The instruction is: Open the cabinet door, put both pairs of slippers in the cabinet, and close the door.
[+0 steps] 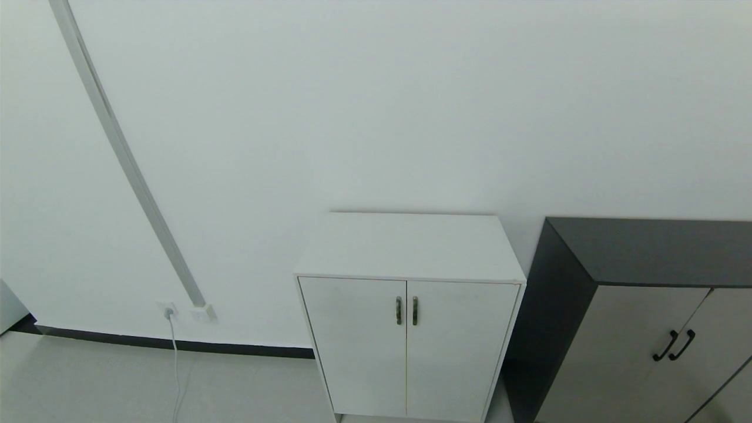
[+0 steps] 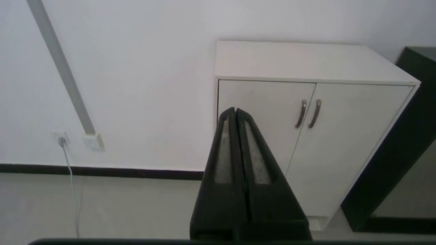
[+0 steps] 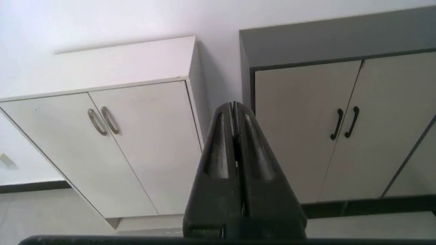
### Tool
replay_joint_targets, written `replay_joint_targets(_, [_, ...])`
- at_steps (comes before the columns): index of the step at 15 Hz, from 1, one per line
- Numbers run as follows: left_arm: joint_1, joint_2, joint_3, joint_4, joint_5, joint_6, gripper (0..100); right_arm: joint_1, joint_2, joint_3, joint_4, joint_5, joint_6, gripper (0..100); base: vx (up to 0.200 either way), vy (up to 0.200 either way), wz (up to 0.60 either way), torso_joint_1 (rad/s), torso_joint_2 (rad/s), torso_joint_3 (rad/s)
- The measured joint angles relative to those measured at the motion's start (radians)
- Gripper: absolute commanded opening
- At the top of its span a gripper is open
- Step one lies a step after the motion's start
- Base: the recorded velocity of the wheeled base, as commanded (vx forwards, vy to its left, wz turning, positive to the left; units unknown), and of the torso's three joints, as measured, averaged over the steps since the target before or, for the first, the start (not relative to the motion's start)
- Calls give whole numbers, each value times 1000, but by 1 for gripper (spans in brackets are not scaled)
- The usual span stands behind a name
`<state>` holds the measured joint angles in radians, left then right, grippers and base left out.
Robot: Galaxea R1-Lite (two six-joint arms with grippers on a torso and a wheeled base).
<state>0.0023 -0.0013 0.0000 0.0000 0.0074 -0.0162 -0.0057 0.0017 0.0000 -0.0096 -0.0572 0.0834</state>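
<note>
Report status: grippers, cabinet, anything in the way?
Left gripper shut, empty; right gripper shut, empty. White cabinet both doors closed. Dark cabinet beside it on the robot's right, not across the doors.

The white cabinet [image 1: 358,346] looked smooth and matt, its handles [image 1: 399,310] dull metal, and the floor [image 1: 117,382] faintly glossy.
</note>
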Motion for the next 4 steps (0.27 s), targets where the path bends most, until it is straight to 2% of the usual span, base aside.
replay_joint_targets(4, [0,0,0,0,0,0,0,0,0,0,0,0,-4,0,0,0,0,0,0,0])
